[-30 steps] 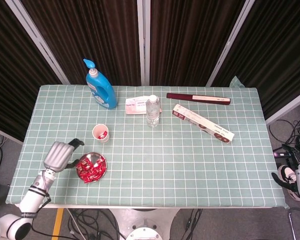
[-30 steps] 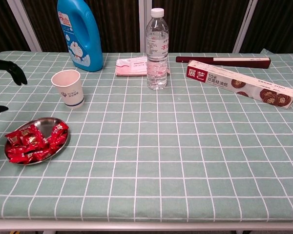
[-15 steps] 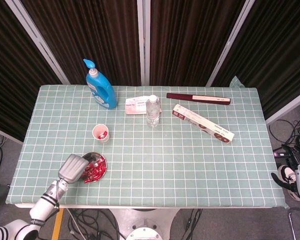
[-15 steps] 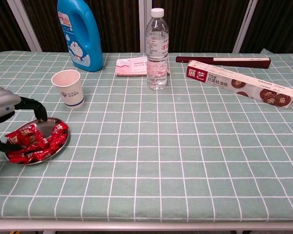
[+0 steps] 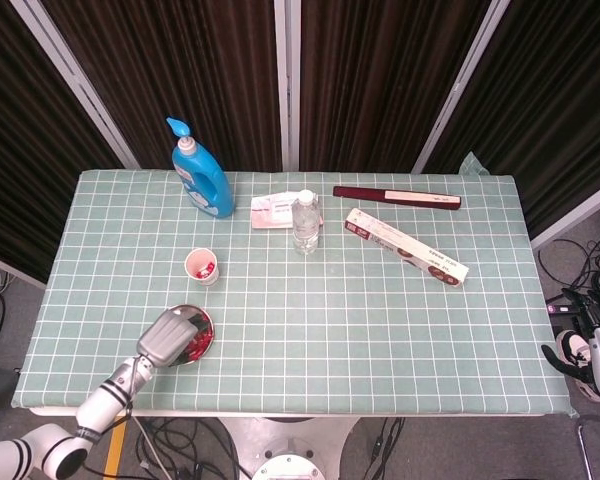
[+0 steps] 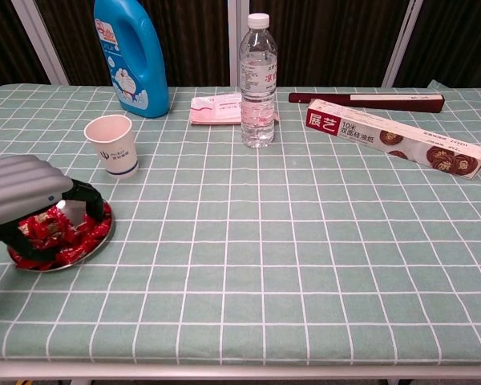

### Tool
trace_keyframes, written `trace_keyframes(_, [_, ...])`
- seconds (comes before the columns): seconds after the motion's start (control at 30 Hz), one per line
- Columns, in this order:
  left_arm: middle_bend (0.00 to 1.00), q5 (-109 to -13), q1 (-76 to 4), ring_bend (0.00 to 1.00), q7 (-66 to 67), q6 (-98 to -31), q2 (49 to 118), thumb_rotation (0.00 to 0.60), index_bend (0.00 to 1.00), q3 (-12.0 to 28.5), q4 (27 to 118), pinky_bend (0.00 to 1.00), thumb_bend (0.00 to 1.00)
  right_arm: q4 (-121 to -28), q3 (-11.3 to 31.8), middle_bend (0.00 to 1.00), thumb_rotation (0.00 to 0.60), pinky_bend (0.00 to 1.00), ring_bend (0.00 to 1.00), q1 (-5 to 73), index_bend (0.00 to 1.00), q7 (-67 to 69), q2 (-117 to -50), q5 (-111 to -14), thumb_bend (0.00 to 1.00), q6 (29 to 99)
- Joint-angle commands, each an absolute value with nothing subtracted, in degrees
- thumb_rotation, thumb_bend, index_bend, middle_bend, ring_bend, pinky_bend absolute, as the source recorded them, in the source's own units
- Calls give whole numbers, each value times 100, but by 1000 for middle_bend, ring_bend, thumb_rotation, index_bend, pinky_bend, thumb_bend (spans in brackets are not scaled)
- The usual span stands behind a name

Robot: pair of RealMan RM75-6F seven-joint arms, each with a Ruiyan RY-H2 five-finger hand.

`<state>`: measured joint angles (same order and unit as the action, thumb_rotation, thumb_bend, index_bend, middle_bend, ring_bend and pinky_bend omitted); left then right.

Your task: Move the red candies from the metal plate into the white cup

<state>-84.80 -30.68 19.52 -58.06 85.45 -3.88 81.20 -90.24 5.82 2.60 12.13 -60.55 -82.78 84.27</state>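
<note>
The metal plate [image 5: 204, 325] [image 6: 99, 238] sits near the table's front left edge with red candies [image 5: 194, 340] [image 6: 58, 233] piled in it. My left hand [image 5: 165, 338] [image 6: 24, 188] is lowered over the plate and hides most of it in the head view. In the chest view its fingers [image 6: 90, 197] and thumb reach down on either side of the pile, still apart. The white cup [image 5: 202, 267] [image 6: 112, 144] stands upright just behind the plate, with something red inside in the head view. My right hand [image 5: 572, 360] hangs off the table's right edge; its pose is unclear.
A blue detergent bottle [image 5: 202, 178] [image 6: 132, 56] stands at the back left. A water bottle [image 5: 305, 222] [image 6: 258, 80] stands and a pink packet [image 5: 275, 212] lies mid-back. A long wrap box [image 5: 405, 247] [image 6: 393, 136] and a dark red box [image 5: 395, 197] lie back right.
My left hand has moved right from beside the plate to right over it and come down, its fingers now among the candies. The right hand has stayed still.
</note>
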Motion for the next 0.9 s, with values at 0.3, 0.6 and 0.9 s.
trace_keyframes(0.3, [562,-8606,-3136,892,1473,-5730,8675,600,552,-372,7699,1000,355,-9042,589,200,600,427,97,270,137,1192,-6050,-8252,132,8411])
trace_keyframes(0.6, [654,-8720,-3132,904,991,-5749,8777,600,625,-398,7341,1000,459,-9074,580,200,600,431,97,263,137,1177,-6040,-8267,132,8432])
trace_keyframes(0.9, [737,-8848,-3091,919,600,-5957,8740,600,684,-373,7220,1000,507,-9085,575,201,600,438,112,242,137,1188,-6027,-8295,132,8486])
